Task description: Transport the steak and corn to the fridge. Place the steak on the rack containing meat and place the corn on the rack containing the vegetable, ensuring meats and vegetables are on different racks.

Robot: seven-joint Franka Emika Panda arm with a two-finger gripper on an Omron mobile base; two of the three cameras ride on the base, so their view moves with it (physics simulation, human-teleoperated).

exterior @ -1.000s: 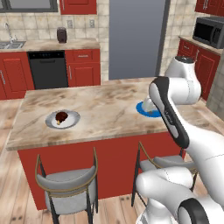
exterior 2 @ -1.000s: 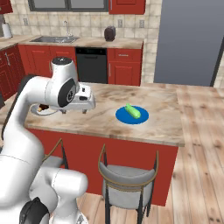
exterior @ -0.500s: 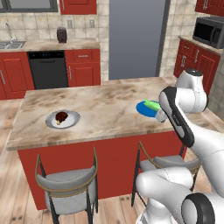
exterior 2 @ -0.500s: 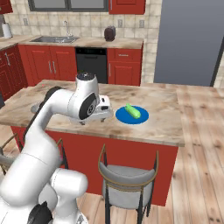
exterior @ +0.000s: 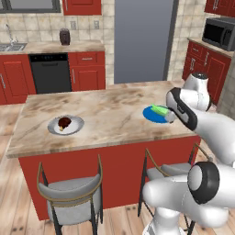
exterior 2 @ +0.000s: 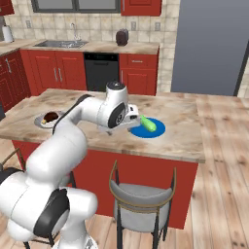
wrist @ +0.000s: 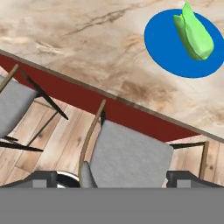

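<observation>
Steak (exterior: 64, 122) sits on grey plate (exterior: 66, 125) at island's left, untouched. Over the last sec the arm has swung right across the counter, from near that side to the blue plate (exterior 2: 154, 130); gripper (exterior 2: 133, 119) now just beside it, so corn (exterior 2: 148, 123) looks like first pick, approach stage only. Fingers: apart. Hand view shows closer what base cams also see: corn (wrist: 193, 35) lying on blue plate (wrist: 166, 48), plus stool seat (wrist: 131, 157) below the counter edge. Fridge (exterior 2: 214, 46) stands behind, shut.
</observation>
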